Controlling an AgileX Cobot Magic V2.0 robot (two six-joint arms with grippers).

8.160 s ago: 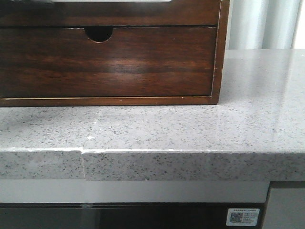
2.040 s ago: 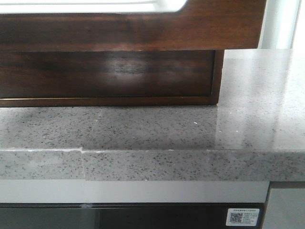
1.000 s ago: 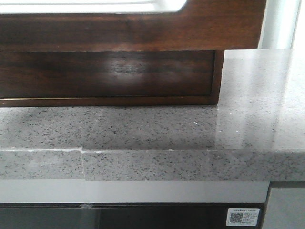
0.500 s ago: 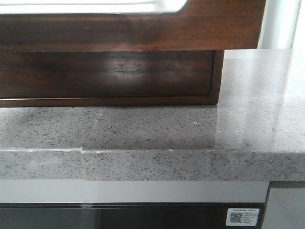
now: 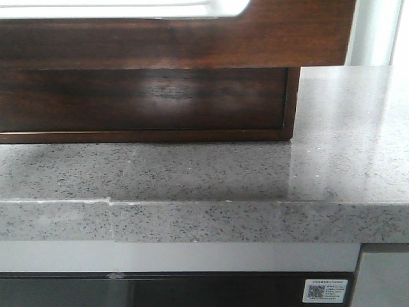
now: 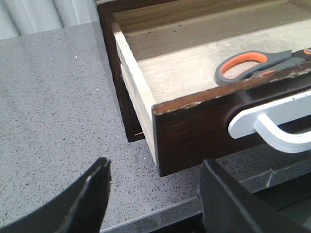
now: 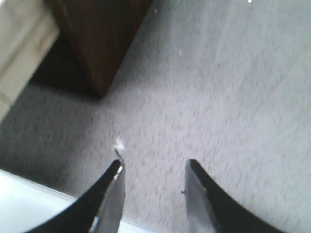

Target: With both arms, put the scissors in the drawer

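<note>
We are hovering both empty grippers, left [image 6: 153, 194] and right [image 7: 153, 194], jaws spread, while the orange-handled scissors [image 6: 257, 65] are lying inside the open drawer [image 6: 204, 126]; pushing it closed likely comes next.

We see the dark brown drawer [image 6: 194, 131] pulled open, white handle on its front; inside it, orange-and-grey scissors [image 6: 257, 64] lie flat, close behind the front panel.

Drawer [image 5: 179, 41], shut 8.2 s ago, now stands pulled out over the tabletop [image 5: 255, 173], its front hiding the notched drawer [image 5: 147, 99] below; no shift in the last 2 s.
</note>
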